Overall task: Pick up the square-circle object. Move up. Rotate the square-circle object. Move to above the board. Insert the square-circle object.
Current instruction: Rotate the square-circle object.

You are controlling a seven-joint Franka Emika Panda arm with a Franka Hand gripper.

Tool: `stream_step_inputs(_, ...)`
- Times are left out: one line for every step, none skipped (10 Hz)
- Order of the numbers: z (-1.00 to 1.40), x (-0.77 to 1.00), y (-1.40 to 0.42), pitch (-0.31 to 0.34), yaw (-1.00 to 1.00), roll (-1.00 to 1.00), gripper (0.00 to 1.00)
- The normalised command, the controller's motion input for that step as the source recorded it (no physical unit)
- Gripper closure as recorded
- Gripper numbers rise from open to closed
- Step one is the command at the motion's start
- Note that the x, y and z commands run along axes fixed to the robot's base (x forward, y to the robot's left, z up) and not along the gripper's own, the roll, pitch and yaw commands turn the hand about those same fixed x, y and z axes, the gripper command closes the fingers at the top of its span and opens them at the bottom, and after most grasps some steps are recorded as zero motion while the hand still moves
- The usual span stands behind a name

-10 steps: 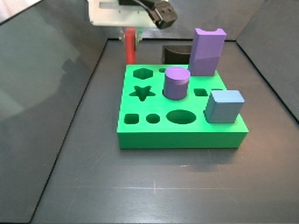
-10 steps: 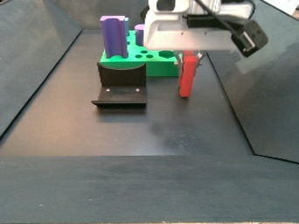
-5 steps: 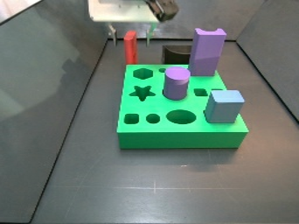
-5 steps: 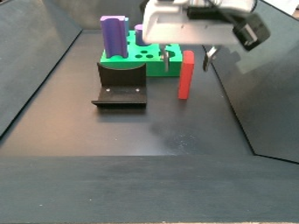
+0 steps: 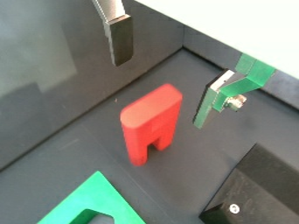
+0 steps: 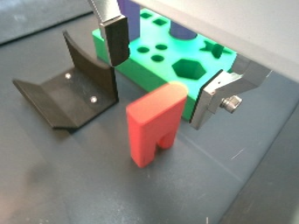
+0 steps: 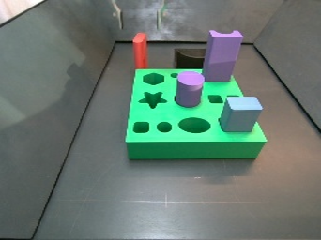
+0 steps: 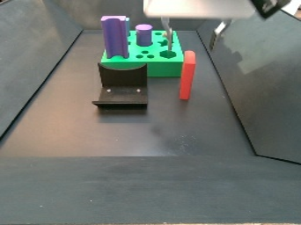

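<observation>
Whereas the gripper was closed around the top of the square-circle object (image 8: 187, 75) a second ago and was open but still around its top half a second ago, it is now seen raised well clear, with only its fingertips (image 7: 163, 13) showing at the upper edge of a side view and its white body cut off at the top of the other. The gripper (image 6: 163, 63) is seen released in both wrist views: the two silver fingers (image 5: 117, 33) are spread apart, with the red piece standing free on the dark floor below the gap and touched by neither pad. The square-circle object (image 7: 141, 50) is left upright on the floor just beside the rim of the board (image 7: 150, 141), in the same spot as in the earlier frames. No writing or brand mark can be read anywhere. The board's holes are partly filled: a tall purple block (image 7: 223, 54) and a purple cylinder (image 7: 190, 90) are seated in it, and a light-blue cube (image 7: 241, 113) is set near its corner, while the star, hexagon, oval and small square cut-outs are left open. The fixture (image 8: 121, 83) is seen standing on the floor against the board, near the red piece.
</observation>
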Motion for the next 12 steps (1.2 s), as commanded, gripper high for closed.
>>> stream_step_inputs(0.0, 0.0, 0.08, 0.011, -1.0, 0.01, 0.0)
stream_step_inputs(-0.1, 0.02, 0.08, 0.01, -1.0, 0.01, 0.0)
stream_step_inputs(-0.07, 0.03, 0.06, 0.007, -1.0, 0.01, 0.0)
stream_step_inputs(-0.05, 0.04, 0.05, 0.006, -1.0, 0.0, 0.0)
stream_step_inputs(-0.04, 0.03, 0.04, 0.005, -1.0, 0.0, 0.0)
stream_step_inputs(-0.03, 0.03, 0.03, 0.005, -1.0, 0.01, 0.0)
stream_step_inputs(-0.03, 0.03, 0.03, 0.005, -1.0, 0.01, 0.0)
stream_step_inputs(-0.03, 0.03, 0.03, 0.006, -1.0, 0.01, 0.0)
stream_step_inputs(-0.03, 0.04, 0.03, 0.006, -1.0, 0.01, 0.0)
stream_step_inputs(-0.03, 0.04, 0.03, 0.006, -1.0, 0.01, 0.0)
stream_step_inputs(-0.03, 0.04, 0.03, 0.006, -1.0, 0.01, 0.0)
stream_step_inputs(-0.03, 0.04, 0.03, 0.007, -1.0, 0.01, 0.0)
